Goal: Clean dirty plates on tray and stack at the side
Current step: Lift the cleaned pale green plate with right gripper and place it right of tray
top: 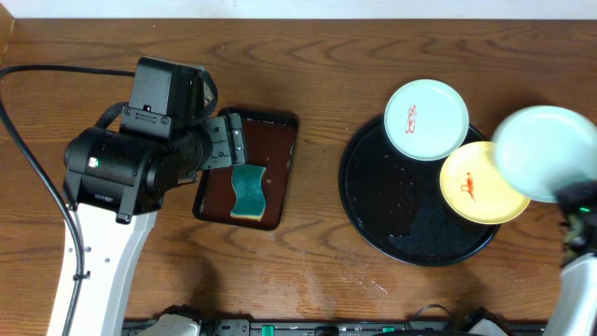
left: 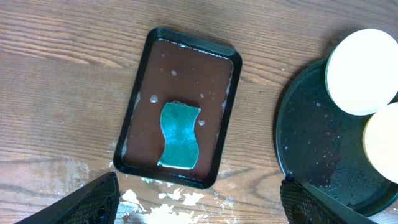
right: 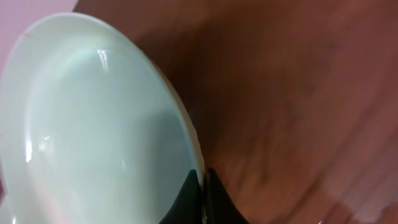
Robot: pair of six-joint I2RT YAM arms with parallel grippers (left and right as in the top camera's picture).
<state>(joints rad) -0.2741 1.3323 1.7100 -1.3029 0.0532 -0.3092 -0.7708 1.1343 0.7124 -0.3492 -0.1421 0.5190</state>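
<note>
On the black tray (top: 392, 201) rest a mint-white plate (top: 427, 119) with a red smear and a yellow plate (top: 480, 184), also smeared red. A second mint-white plate (top: 546, 149) hangs raised above the tray's right edge, its image blurred. My right gripper (right: 203, 186) is shut on its rim, and the plate (right: 93, 124) fills the left of the right wrist view. My left gripper (left: 199, 208) is open and empty above the table, just short of the teal sponge (left: 180, 135). The tray (left: 311, 143) and both resting plates also show at the right of the left wrist view.
The sponge (top: 248, 191) lies in a small rectangular dark brown tray (top: 270, 140) left of centre, wet with droplets. White residue (left: 168, 202) marks the wood near that tray's front edge. A black cable (top: 37, 177) runs along the far left.
</note>
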